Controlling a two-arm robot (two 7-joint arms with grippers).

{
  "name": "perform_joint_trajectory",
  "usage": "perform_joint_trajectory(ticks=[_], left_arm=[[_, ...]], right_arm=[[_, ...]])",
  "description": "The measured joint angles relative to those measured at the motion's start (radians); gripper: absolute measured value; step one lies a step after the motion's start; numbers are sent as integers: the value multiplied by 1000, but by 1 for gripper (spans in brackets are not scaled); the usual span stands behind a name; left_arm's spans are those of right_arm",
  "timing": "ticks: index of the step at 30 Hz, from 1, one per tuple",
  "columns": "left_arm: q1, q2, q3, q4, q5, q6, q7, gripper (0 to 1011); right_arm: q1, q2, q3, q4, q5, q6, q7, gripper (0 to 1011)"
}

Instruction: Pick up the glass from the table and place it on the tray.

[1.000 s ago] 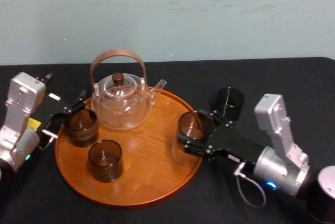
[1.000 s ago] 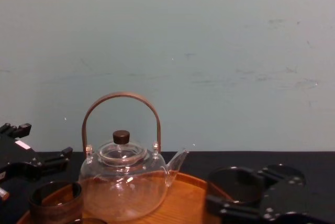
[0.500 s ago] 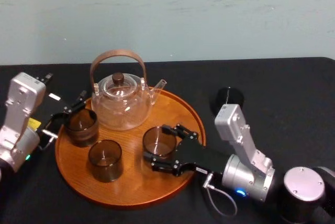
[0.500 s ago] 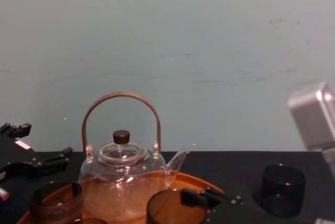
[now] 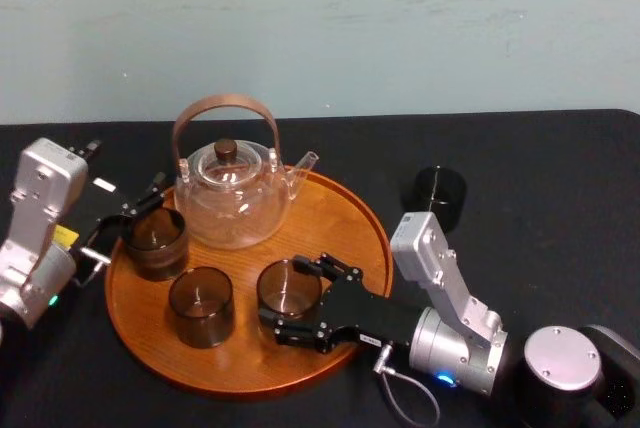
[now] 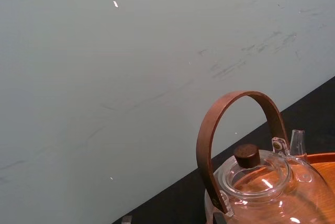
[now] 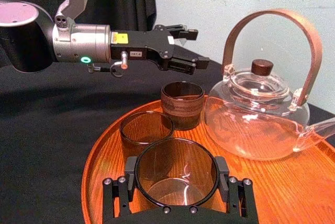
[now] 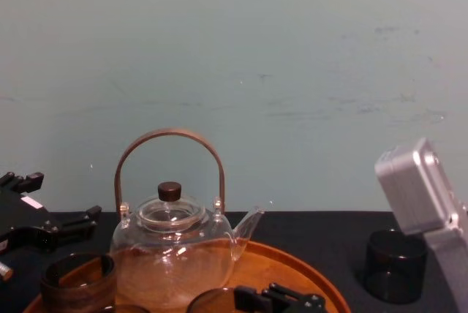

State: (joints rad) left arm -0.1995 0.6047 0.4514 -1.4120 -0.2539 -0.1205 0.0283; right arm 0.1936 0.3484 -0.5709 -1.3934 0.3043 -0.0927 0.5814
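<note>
My right gripper (image 5: 287, 300) is shut on a smoky brown glass (image 5: 290, 286), one finger on each side of it (image 7: 177, 169). It holds the glass low over the front middle of the round wooden tray (image 5: 330, 218), close beside another glass (image 5: 200, 306). Whether the held glass touches the wood I cannot tell. A third glass (image 5: 155, 241) stands at the tray's left. My left gripper (image 5: 125, 223) rests open just left of it, its fingers (image 7: 183, 64) showing behind that glass. A dark glass (image 5: 438, 193) stands on the black table to the right of the tray.
A clear glass teapot (image 5: 232, 198) with a brown hoop handle stands at the back of the tray, also seen in the left wrist view (image 6: 261, 177). The black table (image 5: 560, 178) runs back to a pale wall. My right arm's wrist housing (image 8: 420, 189) rises at the right.
My right gripper has carried the glass leftward from the tray's right rim to its front middle, next to the front glass. The left arm has not moved.
</note>
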Motion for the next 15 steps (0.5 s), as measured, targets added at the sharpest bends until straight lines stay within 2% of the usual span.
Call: perform_joint_trajectory(ticks=[15], left_arm=[[0, 0, 0, 0, 0, 0, 0, 1002]], right_arm=[[13, -10, -15, 43, 8, 16, 2, 904]])
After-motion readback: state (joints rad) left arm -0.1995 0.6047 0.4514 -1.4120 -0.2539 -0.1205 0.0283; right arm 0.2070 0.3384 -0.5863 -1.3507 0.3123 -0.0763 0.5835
